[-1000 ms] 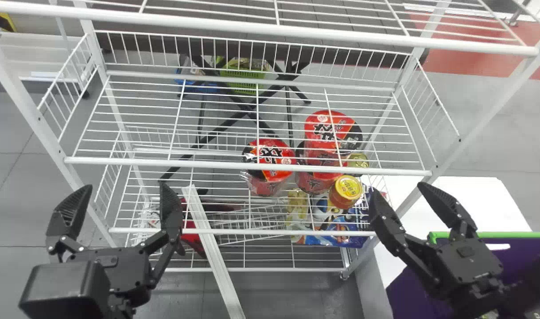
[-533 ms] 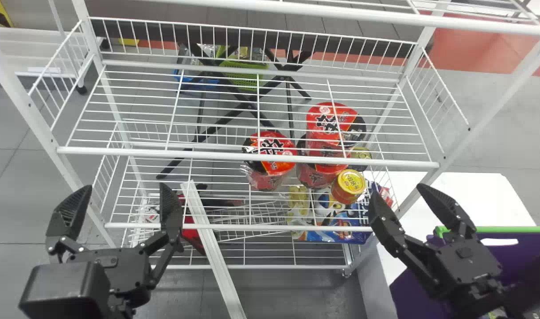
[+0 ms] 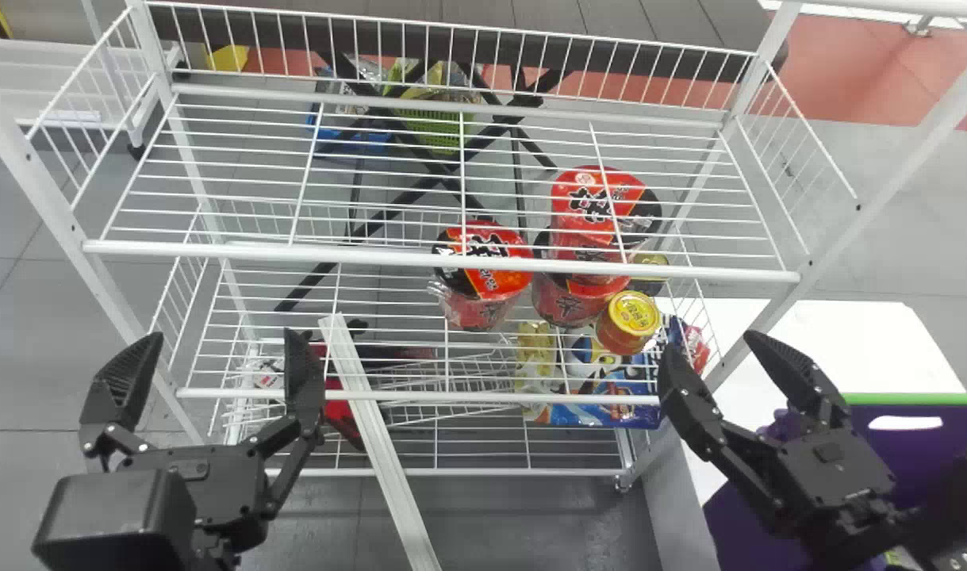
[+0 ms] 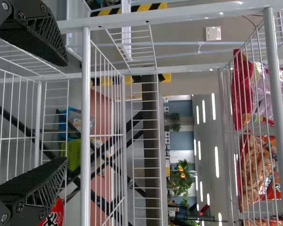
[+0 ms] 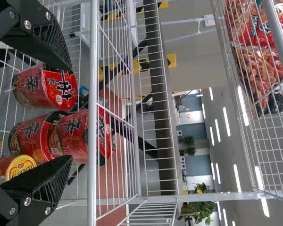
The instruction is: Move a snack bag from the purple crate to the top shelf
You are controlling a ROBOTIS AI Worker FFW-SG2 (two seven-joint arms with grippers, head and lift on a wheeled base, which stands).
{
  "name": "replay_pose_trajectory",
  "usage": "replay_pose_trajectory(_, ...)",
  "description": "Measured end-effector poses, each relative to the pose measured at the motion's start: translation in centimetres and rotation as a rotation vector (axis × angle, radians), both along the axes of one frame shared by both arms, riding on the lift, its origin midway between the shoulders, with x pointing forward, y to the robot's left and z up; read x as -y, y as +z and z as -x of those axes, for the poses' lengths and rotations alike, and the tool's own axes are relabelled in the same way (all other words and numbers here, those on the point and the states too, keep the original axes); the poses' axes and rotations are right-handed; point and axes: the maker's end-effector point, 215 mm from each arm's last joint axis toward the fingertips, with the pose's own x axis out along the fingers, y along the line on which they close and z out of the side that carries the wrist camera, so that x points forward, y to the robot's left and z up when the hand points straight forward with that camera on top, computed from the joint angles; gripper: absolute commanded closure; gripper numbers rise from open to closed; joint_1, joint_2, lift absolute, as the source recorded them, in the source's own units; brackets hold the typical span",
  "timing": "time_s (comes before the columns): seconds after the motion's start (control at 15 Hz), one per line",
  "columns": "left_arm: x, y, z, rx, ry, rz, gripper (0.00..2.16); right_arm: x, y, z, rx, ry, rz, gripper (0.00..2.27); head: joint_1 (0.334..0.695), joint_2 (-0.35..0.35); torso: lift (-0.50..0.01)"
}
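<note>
To the right of the jaws of the right gripper [image 3: 707, 342], the arm and head view's edge hide parts of the purple plastic crate with a green rim [image 3: 955, 452]. Right of the left gripper's [image 3: 223, 335] jaws, a slanting white metal bar [image 3: 380, 436] partly covers a red-and-black object [image 3: 339, 411], too obscured to identify. One right jaw covers part of the round orange container with a yellow lid [image 5: 21, 165]; the right wrist view's edge crops it too.

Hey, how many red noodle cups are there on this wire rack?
3. One red noodle cup stands alone on the left; to its right, an upper cup sits on a lower cup. Another could be hidden behind them.
</note>
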Motion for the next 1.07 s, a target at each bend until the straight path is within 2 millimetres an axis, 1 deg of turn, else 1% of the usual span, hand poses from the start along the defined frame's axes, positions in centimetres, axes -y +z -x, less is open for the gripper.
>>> replay_pose_trajectory(0.2,0.04,0.04,0.01,0.0,-0.001,-0.002,0.1,-0.03,0.0,-0.05,-0.001,0.0,-0.001,0.16,0.695,-0.14,-0.45)
replay_pose_trajectory(0.53,0.06,-0.02,0.01,-0.003,-0.001,-0.003,0.1,0.18,0.17,0.02,0.001,0.004,-0.03,0.17,0.695,-0.144,-0.444)
replay_pose_trajectory(0.93,0.02,-0.16,0.08,-0.006,0.0,-0.005,0.1,0.28,0.17,0.04,0.001,0.004,-0.03,0.17,0.695,-0.145,-0.444)
replay_pose_trajectory(1.07,0.0,-0.21,0.09,-0.007,0.001,-0.005,0.1,0.59,0.41,0.15,0.002,0.006,-0.023,0.17,0.695,-0.147,-0.444)
